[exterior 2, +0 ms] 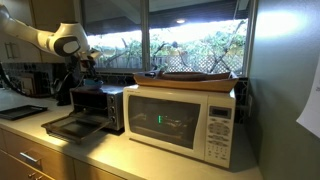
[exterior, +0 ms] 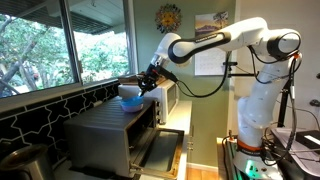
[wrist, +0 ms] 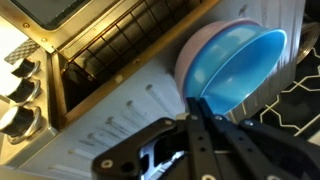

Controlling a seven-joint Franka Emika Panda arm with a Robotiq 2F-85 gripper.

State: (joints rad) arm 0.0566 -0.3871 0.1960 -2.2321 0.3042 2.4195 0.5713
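So my gripper (wrist: pixel 196 108) is pinched together on the rim of the blue bowl (wrist: pixel 240 65); the jaws meet right at its near edge in the wrist view. There's a pink dish (wrist: pixel 188 62) snug under the bowl, the 2 look nested, though I can't tell if the jaws have both rims or just the blue 1. In an exterior view the gripper (exterior: pixel 148 80) has the bowl (exterior: pixel 130 93) near the front edge of the oven (exterior: pixel 105 135) top; can't tell if it's resting on the metal or just above it. The oven's door (exterior 2: pixel 72 125) hangs open and flat; the wrist view shows the rack (wrist: pixel 130 45) inside and 3 knobs (wrist: pixel 20 95) along the front. The microwave (exterior 2: pixel 180 122) sits just beside the oven on the same counter, with a wooden tray (exterior 2: pixel 195 77) on top of it.
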